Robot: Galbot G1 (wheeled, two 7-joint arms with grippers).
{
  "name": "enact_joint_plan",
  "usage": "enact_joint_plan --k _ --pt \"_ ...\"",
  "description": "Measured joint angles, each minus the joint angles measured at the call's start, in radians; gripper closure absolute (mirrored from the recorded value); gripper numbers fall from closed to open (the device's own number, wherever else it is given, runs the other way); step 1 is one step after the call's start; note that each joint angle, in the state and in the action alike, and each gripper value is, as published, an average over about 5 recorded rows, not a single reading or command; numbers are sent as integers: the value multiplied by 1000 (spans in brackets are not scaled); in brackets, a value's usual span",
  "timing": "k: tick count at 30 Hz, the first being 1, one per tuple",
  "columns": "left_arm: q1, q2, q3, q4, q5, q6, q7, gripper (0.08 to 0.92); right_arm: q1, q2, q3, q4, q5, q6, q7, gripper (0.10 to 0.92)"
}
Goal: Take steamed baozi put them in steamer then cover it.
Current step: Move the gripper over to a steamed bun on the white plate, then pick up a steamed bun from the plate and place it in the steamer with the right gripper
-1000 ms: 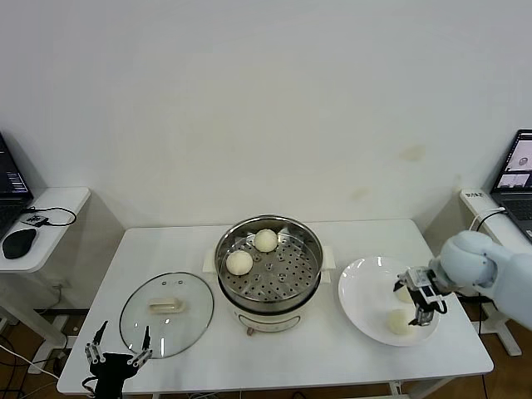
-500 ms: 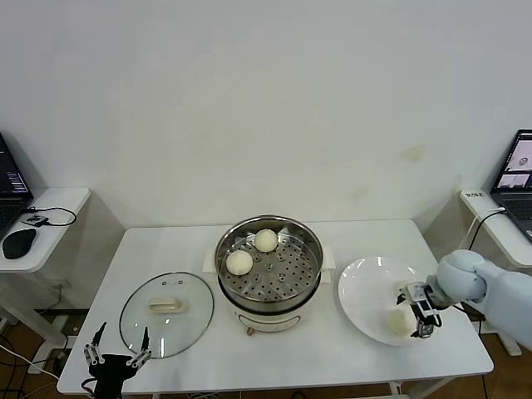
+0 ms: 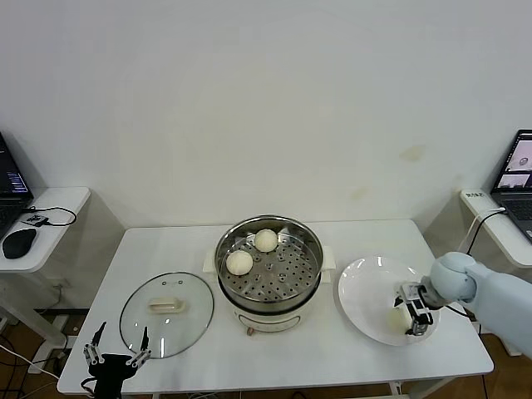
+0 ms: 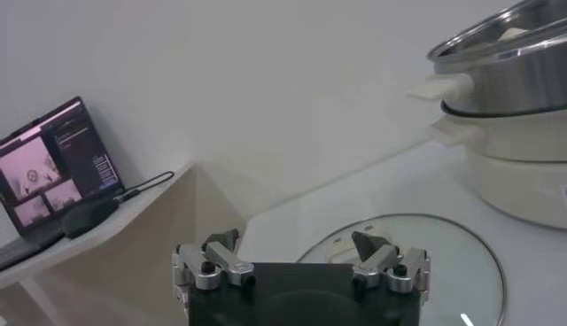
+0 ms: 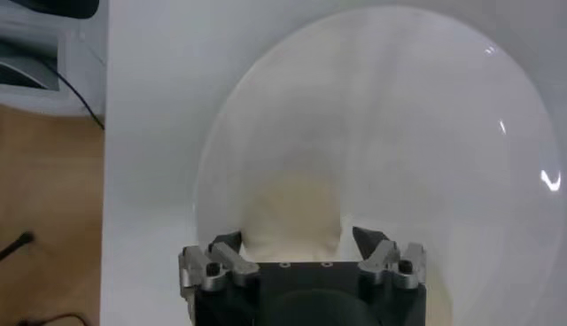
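From the head view I see the steamer [image 3: 268, 266] at the middle of the white table [image 3: 208, 353], with two baozi [image 3: 239, 263] sitting on its perforated floor, one nearer the far rim [image 3: 266, 240]. The cover [image 3: 166, 313] lies flat on the table to the steamer's left, handle up. A white plate [image 3: 366, 291] sits to the steamer's right. My right end effector [image 3: 413, 314] is down over the near right part of that plate, straddling a baozi [image 3: 396, 317]. My left end effector [image 3: 117, 359] is parked well above the near left table edge, just by the cover, fingers spread with nothing between them. Side desks with laptops stand at both far edges.

In the left wrist view, the left end effector [image 4: 299, 259] shows both fingertips wide apart, the cover [image 4: 443, 248] lying beyond them and the steamer [image 4: 514, 62] on its cream base farther off. A laptop [image 4: 53, 159] sits on the side desk.

In the right wrist view, the right end effector [image 5: 299, 250] is over the plate [image 5: 425, 133] with a baozi [image 5: 292, 217] between its fingers, which stand on either side of it. I cannot tell whether they are pressing it yet.
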Motion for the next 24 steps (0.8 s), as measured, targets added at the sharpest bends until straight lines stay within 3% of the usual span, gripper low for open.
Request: enact_joint_plan --k 8,24 --pt "1 -2 0 -5 1 0 0 177 8 0 0 -2 10 -3 -16 387" --pt "-7 8 11 -19 -1 0 0 177 329 -9 -126 64 158 -41 -65 397"
